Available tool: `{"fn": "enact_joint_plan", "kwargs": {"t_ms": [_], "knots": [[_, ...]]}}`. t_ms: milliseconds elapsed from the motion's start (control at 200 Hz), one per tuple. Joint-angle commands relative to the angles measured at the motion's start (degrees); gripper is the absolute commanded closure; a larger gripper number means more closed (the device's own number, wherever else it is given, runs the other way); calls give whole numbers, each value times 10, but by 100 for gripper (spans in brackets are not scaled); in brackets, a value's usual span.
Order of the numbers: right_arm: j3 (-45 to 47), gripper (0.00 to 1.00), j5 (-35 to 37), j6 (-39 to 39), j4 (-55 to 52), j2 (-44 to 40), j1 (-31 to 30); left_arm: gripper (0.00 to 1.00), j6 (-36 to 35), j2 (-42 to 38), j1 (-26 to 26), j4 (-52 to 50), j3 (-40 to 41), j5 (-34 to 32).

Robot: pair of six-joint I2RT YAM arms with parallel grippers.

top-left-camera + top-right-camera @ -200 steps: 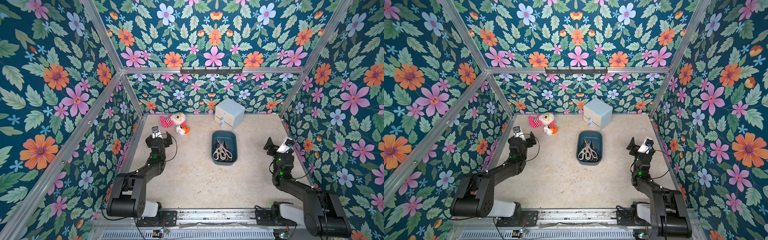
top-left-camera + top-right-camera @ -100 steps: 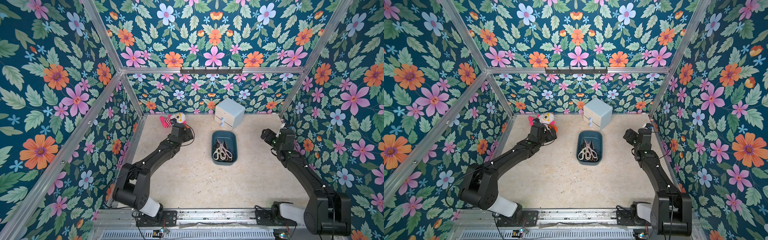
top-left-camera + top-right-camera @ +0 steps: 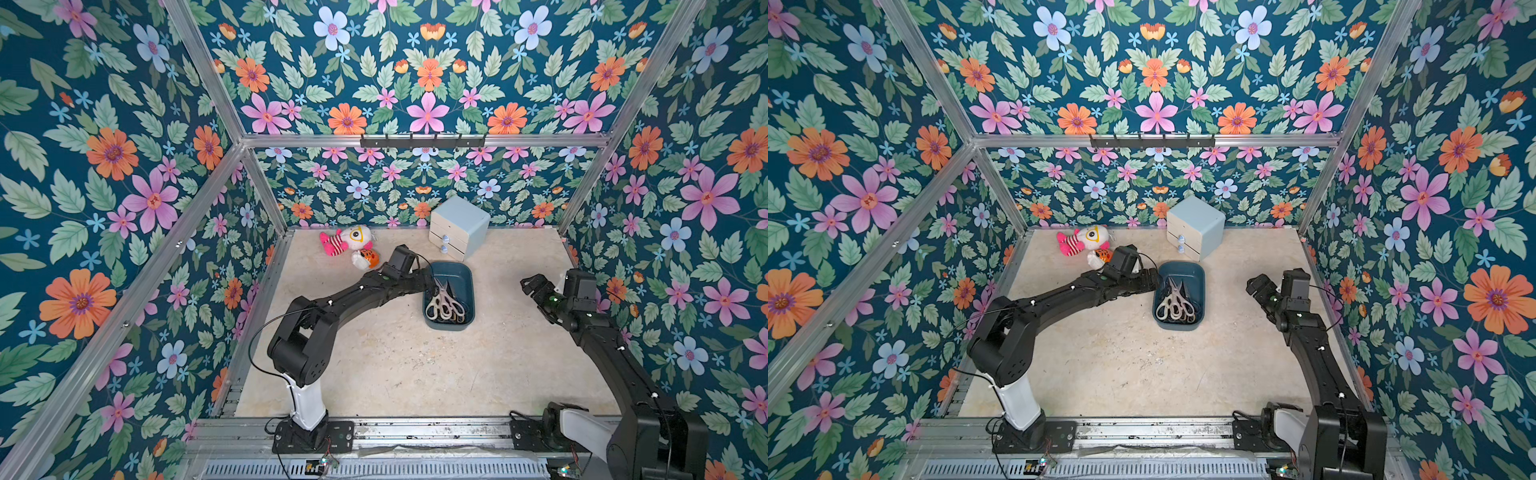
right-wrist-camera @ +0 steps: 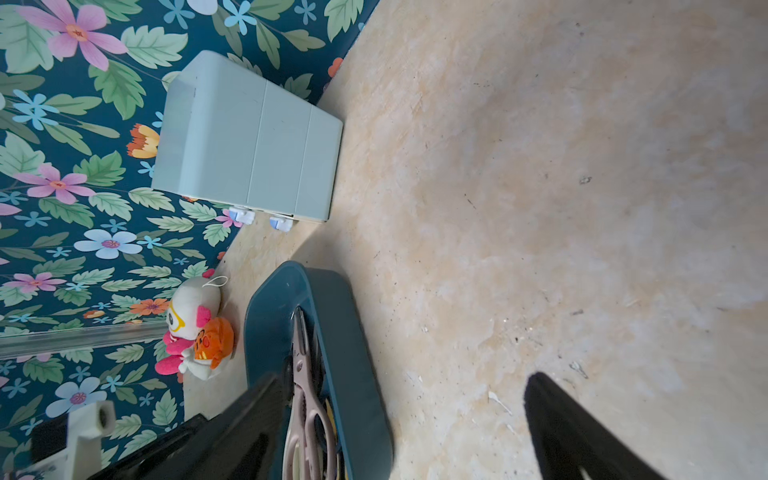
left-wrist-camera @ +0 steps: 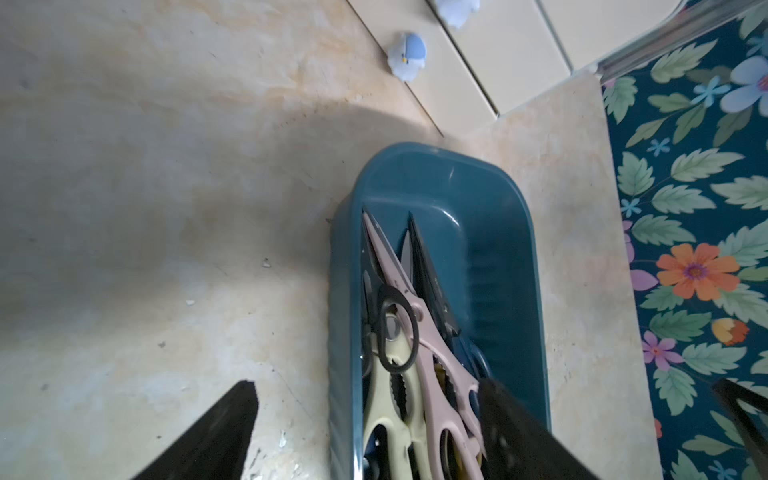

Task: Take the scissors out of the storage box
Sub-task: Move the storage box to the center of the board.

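Writing: any print on the blades is too blurred for you to read.
Plush toys: at the far left of the bench you see a white and pink one [image 3: 348, 240] with a small orange one [image 3: 369, 259] touching it, both near the back wall.
Left pincer [image 5: 365, 385]: your jaws stand wide apart, with one finger [image 5: 216, 428] outside the tub's long wall over the bench. The other [image 5: 511, 428] is inside, above the handles. It has hold of nothing.
Storage box [image 3: 460, 277]: this dark teal tub sits mid-bench.
Scissors [image 3: 444, 303]: all lie heaped in the storage box, blades toward the back wall. You can pick out a cream pair [image 5: 386, 415] and a pale pink pair [image 5: 440, 374]. A black ring handle [image 5: 397, 328] lies across them, and dark blades lie beside them.
Drawer cube [image 3: 459, 222]: pale blue, just behind the tub, its cream drawer fronts shut, with small blue knobs [image 5: 409, 56].
Right pincer [image 3: 532, 282]: yours hangs open and empty above bare bench, well to the right of the tub.
Bench [image 3: 395, 365]: mottled cream stone look, with small specks.
Room: dark teal flowered wallpaper [image 3: 104, 166] covers the walls. An aluminium frame [image 3: 540, 140] carries a black hook rail [image 3: 422, 142].
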State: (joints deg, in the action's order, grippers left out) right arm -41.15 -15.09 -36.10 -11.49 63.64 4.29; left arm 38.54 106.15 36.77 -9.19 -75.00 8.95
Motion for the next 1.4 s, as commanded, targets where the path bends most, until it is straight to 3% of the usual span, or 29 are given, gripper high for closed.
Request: {"fn": "enact_joint_plan", "kwargs": {"t_ms": [0,160,375,590,745,950,1155,1395], "knots": [[11,11,-3,21,-34,-12,-1,21,-17,25,15,-54,-35,-12],[9,21,17,49,-72,-31,-1,38,-17,41,22,-76,-53,-54],[-5,28,23,71,-94,-43,0,47,-36,72,26,-114,-84,-73],[-12,25,25,82,-102,-36,0,57,-40,97,40,-118,-104,-78],[-9,22,23,84,-105,-33,0,80,-42,98,42,-122,-105,-89],[-10,22,7,79,-104,-30,-1,99,-48,86,41,-131,-103,-107],[-38,26,15,70,-105,-15,-45,100,-47,44,39,-135,-72,-133],[-81,29,22,42,-88,36,-140,100,-18,-46,8,-92,58,-146]]}}
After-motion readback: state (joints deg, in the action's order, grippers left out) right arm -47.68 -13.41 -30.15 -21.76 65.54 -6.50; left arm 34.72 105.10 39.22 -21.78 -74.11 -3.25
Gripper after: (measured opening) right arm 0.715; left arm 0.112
